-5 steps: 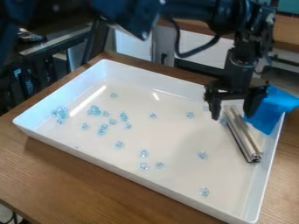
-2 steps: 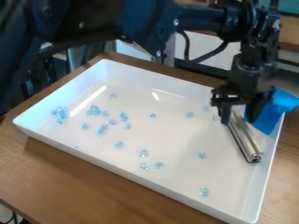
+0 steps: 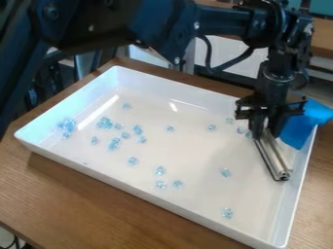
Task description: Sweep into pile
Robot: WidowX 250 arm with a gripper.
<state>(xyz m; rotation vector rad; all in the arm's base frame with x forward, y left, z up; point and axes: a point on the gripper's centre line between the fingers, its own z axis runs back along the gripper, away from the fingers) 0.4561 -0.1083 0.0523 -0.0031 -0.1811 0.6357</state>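
From where I'm standing, the end effector (image 3: 265, 128) hangs over the right-hand part of the white tray (image 3: 146, 187), its fingertips closed around the upper end of a slotted metal bar (image 3: 275, 158). It looks like a proper grip to me, one finger to each side.

What matters next is how that bar lies. It slopes away below the fingers, its long axis running towards the near side of the tray and a little to the right, so one long flank faces the pale blue bits (image 3: 104, 123). Nearly all of them are spread out to the left of the bar; three small ones sit close by its upper end, just left of the fingers. A broadside push leftwards would seem the natural start, though the bar might twist in a hold so near its end, or ride over the small stuff.

Counting up: one bar, one tray, one blue sheet (image 3: 304, 122) at the tray's far right corner, behind the end effector. The bits make roughly twenty separate spots, a few of them clumps, so I can't give an exact number. There's no single pile; the gathering looks all to do. The tray sits on a wooden surface (image 3: 84, 199).
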